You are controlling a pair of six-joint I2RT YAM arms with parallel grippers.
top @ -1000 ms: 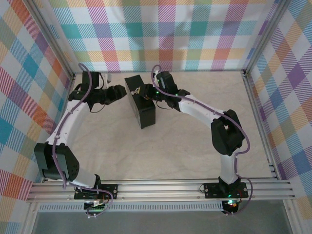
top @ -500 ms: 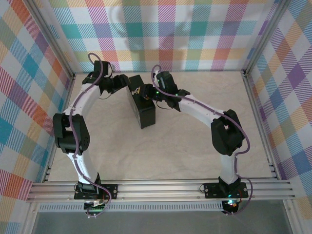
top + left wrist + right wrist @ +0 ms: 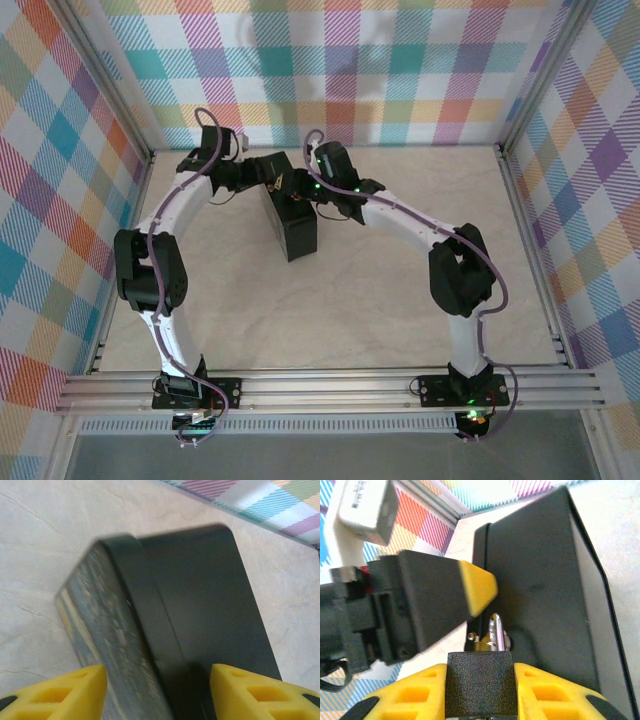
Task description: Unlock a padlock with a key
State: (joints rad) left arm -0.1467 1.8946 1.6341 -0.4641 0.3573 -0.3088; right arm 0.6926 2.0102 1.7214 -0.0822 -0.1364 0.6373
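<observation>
My right gripper is shut on the padlock, a small dark body clamped between the yellow fingers. Its silvery shackle runs through a hasp on the black box. The key is out of view. My left gripper is open, a yellow fingertip on either side of the box's end, with the printed face and black side between them. From above, the left gripper and the right gripper meet at the far end of the box.
The box stands on edge on the pale table near the back. Plaid walls and metal frame rails close in the back and sides. One of the left gripper's fingers sits close above the padlock.
My left arm has swung in from the left to the far end of the box, and its jaws now straddle that end. The right gripper has stayed shut on the padlock.
</observation>
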